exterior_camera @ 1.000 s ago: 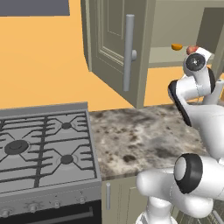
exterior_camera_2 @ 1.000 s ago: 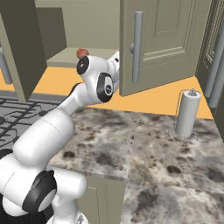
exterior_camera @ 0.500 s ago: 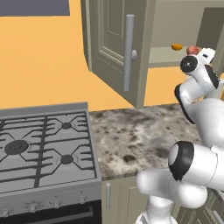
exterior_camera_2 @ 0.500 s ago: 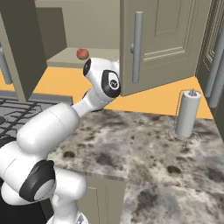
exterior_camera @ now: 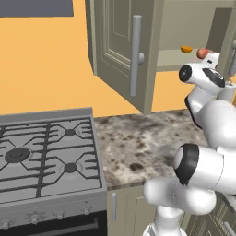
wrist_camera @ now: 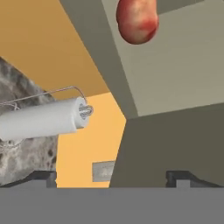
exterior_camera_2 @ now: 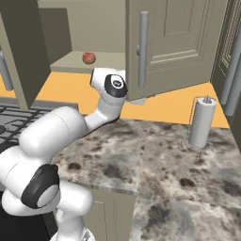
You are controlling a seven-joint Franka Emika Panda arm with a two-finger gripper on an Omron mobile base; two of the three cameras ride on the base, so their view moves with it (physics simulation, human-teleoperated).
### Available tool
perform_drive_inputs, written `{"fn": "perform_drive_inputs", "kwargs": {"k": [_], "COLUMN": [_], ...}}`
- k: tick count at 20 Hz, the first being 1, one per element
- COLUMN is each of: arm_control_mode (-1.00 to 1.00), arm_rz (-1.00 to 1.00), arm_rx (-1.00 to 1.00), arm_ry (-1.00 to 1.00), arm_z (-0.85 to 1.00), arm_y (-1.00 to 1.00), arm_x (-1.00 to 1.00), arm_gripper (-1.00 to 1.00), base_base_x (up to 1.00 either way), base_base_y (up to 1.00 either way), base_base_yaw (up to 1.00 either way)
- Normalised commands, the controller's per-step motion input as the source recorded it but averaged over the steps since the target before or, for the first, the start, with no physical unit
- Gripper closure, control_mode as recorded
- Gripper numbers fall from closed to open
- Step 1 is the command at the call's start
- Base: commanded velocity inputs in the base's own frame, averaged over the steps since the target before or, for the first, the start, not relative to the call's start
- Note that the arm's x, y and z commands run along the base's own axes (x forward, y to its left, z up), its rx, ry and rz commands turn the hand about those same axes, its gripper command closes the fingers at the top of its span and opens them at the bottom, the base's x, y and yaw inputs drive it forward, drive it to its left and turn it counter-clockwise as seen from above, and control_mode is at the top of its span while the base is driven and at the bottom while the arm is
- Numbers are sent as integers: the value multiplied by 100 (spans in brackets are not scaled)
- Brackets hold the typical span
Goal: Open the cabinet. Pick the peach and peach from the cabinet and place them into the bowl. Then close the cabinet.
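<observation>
The pincer point(wrist_camera: 112, 177) stands released, its 2 dark tips spread wide at the bottom of the hand view with nothing between them, and it looks sideways past the cabinet's edge toward the right door's inner side and the paper towel roll, with the reddish peach point(wrist_camera: 137, 19) off at the top edge of the view, apart from the tips. The wide spread suits a round fruit: the jaws can pass on both sides of it before closing. In the left base view the hand sits at the front edge of the open cabinet point(exterior_camera: 120, 50), just below the shelf lip, with the reddish peach point(exterior_camera: 202, 53) just above it and the orange-yellow peach point(exterior_camera: 186, 49) a little to its left on the same shelf. In the right base view the reddish peach point(exterior_camera_2: 88, 57) rests near the shelf's front, above the wrist. Both doors hang open, but step 1 is still under way: the hand is behind the right door to push it open wider. A paper towel roll point(exterior_camera_2: 202, 122) stands upright on the speckled counter point(exterior_camera_2: 155, 160) to the right, and the stove point(exterior_camera: 41, 152) lies to the left. I cannot tell where the bowl is.
</observation>
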Motion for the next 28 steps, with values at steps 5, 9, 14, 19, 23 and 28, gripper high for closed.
{"fn": "perform_drive_inputs", "kwargs": {"k": [5, 9, 14, 19, 23, 28], "arm_control_mode": [-100, -100, -100, -100, -100, -100], "arm_rz": [-18, -2, -3, -1, 0, 0], "arm_rx": [-1, 0, 0, 0, 0, 0], "arm_ry": [-18, -11, -32, -26, -10, -11], "arm_z": [9, 7, 15, 17, 2, 0], "arm_y": [-59, -12, -32, -36, -10, -41], "arm_x": [-45, -30, -55, -29, -4, -5], "arm_gripper": [-100, -100, -100, -100, -100, -100], "base_base_x": [0, 0, 0, 0, 0, 0], "base_base_y": [0, 0, 0, 0, 0, 0], "base_base_yaw": [0, 0, 0, 0, 0, 0]}}
